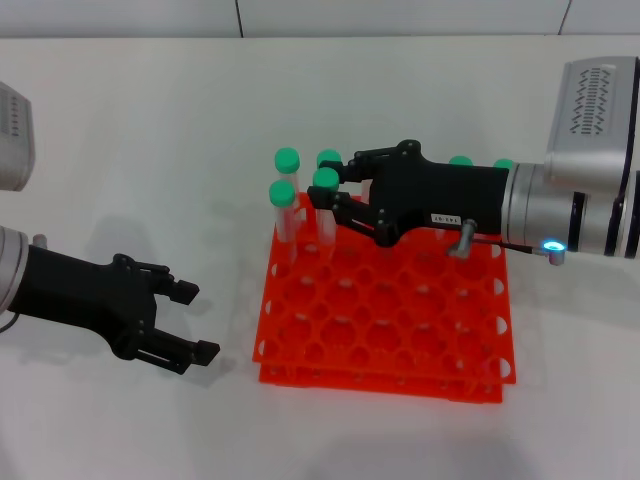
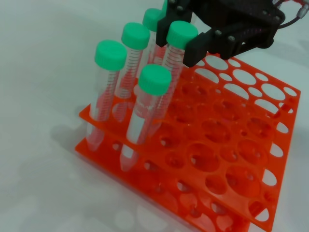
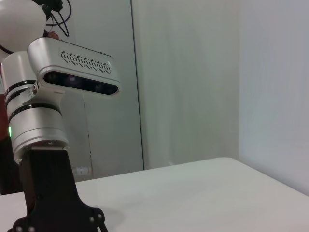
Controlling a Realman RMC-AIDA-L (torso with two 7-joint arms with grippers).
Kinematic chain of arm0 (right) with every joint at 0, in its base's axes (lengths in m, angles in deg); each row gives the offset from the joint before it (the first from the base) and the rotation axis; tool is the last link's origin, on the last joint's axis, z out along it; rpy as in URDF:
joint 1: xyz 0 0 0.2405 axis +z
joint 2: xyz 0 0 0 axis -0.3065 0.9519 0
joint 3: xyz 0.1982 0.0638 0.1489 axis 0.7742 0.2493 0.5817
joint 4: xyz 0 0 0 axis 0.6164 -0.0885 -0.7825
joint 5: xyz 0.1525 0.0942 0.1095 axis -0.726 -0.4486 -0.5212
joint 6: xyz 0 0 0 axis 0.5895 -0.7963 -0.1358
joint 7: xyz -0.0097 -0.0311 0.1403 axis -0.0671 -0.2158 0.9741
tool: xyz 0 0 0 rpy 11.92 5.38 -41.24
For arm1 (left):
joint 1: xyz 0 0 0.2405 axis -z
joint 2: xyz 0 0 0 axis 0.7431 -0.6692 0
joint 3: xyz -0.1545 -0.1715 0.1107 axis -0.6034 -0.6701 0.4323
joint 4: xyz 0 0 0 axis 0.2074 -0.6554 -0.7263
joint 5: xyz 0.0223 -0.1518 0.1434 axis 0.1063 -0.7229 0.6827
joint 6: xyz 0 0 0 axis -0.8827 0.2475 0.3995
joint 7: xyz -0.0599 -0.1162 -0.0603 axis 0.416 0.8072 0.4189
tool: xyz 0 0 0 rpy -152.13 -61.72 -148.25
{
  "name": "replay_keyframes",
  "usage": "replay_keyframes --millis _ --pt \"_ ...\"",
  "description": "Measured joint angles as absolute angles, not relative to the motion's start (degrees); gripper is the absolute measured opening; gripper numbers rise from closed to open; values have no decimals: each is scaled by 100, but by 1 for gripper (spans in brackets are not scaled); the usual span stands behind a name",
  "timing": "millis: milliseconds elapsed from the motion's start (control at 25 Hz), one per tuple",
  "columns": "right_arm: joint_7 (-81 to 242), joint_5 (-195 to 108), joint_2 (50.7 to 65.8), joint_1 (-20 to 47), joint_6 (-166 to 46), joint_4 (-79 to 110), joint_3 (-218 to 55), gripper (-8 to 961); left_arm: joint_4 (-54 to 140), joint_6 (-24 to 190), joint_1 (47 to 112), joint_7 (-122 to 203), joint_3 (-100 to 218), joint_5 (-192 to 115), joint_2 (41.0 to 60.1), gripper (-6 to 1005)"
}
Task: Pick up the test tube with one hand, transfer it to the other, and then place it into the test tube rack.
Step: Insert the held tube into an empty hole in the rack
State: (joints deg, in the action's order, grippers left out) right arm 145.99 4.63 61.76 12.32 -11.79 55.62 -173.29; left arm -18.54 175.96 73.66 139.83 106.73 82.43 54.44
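resting low over the desk (image 1: 130, 150), the left end effector (image 1: 190, 320) has its fingers spread and holds nothing; the test tube rack (image 1: 385, 320) lies just off its fingertips, toward the robot's right. further right, the right end effector (image 1: 335, 195) reaches across the rack's far side, its fingers pinching the test tube (image 1: 325, 205) just below the green cap. that tube hangs from the fingertips with its long axis nearly upright, a touch tilted, cap up and tip already down among the holes of the rack's far left corner, close beside three other capped tubes (image 2: 108, 82). as i judge it, the right arm alone is placed for the release; what matters is the tube standing straight in its hole before the fingers part.
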Motion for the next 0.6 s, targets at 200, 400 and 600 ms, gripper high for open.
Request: replay_keyframes --millis 200,400,600 --pt "14585 464 6176 1246 -1162 5524 -17331 267 -1852 17596 7369 13972 10673 8244 5444 877" --pt "14556 431 6176 1227 -1129 5523 -17336 267 -1851 17594 7382 13971 10673 8242 5451 877" --pt "14547 394 6176 1218 -1119 5524 -17338 267 -1852 17587 7387 13971 10673 8242 5453 877"
